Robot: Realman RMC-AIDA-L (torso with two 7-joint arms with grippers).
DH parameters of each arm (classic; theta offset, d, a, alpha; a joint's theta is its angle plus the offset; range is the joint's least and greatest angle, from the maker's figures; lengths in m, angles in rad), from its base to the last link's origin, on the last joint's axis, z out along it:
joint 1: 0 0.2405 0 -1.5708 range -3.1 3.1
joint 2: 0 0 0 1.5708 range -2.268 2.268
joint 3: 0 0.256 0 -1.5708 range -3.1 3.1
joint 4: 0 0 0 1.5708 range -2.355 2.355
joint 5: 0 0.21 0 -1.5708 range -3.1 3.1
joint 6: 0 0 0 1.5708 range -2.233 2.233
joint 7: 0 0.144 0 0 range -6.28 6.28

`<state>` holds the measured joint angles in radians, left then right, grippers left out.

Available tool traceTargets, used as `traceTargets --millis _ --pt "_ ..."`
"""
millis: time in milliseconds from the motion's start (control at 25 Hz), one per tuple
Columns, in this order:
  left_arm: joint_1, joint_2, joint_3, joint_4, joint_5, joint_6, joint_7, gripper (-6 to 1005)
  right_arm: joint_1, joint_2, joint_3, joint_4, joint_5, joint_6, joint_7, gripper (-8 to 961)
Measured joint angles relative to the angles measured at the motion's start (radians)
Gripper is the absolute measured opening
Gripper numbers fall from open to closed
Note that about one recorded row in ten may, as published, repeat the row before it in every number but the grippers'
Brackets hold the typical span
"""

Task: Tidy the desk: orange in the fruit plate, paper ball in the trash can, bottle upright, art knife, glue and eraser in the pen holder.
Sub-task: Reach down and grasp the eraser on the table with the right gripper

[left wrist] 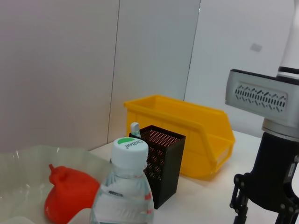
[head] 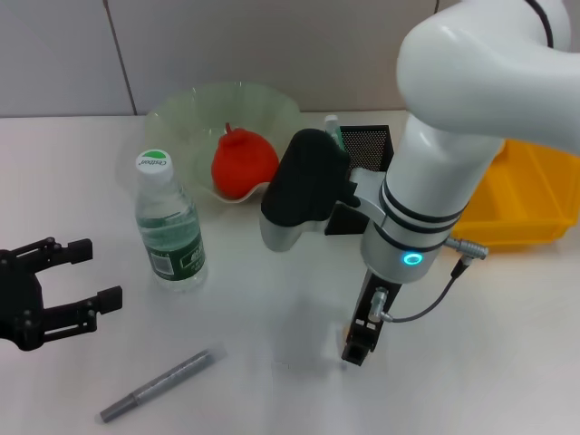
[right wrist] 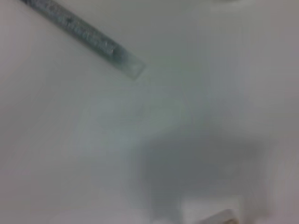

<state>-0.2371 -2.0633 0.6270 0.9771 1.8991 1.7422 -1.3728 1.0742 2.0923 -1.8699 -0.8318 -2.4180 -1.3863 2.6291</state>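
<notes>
Right arm: it reaches in from the upper right of the head view, bends at the wrist with a lit blue ring, and points steeply down at the white table (head: 272, 381).
Right gripper (head: 357, 349): it hangs low over the table, near the front and right of centre; its fingers are spread.
Left gripper (head: 95, 272): it is held up above the left edge of the table, roughly level, fingers spread wide with nothing between them.
Art knife (head: 156, 385): a grey stick lying flat on the table at the front, between the two grippers and well apart from both; one end also shows in the right wrist view (right wrist: 88, 37).
Bottle (head: 169, 222): upright, green-topped cap on, just beside the fruit plate (head: 181, 113).
Orange (head: 243, 163): a red-orange fruit resting inside the fruit plate.
Pen holder (head: 367, 145): black mesh, behind the right arm, a white-and-green item standing in it.
Yellow bin (head: 526, 199): at the right, beside the pen holder.
</notes>
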Motion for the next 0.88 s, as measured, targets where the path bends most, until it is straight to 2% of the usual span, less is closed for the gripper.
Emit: traceTargets --millis 120,400,600,880 --pt "0.000 0.000 0.000 0.000 0.000 0.000 0.000 804 0.000 0.000 -0.012 0.000 0.006 0.001 0.000 552" --pt "0.002 0.000 0.000 0.000 0.000 0.000 0.000 804 -0.003 0.000 -0.018 0.001 0.009 0.012 -0.002 536" --pt "0.005 0.000 0.000 -0.001 0.000 0.000 0.000 803 -0.003 0.000 -0.073 -0.006 0.011 0.031 -0.001 535" --pt "0.007 0.000 0.000 -0.001 0.000 0.001 0.000 803 -0.002 0.000 -0.069 -0.023 0.010 0.031 -0.001 536"
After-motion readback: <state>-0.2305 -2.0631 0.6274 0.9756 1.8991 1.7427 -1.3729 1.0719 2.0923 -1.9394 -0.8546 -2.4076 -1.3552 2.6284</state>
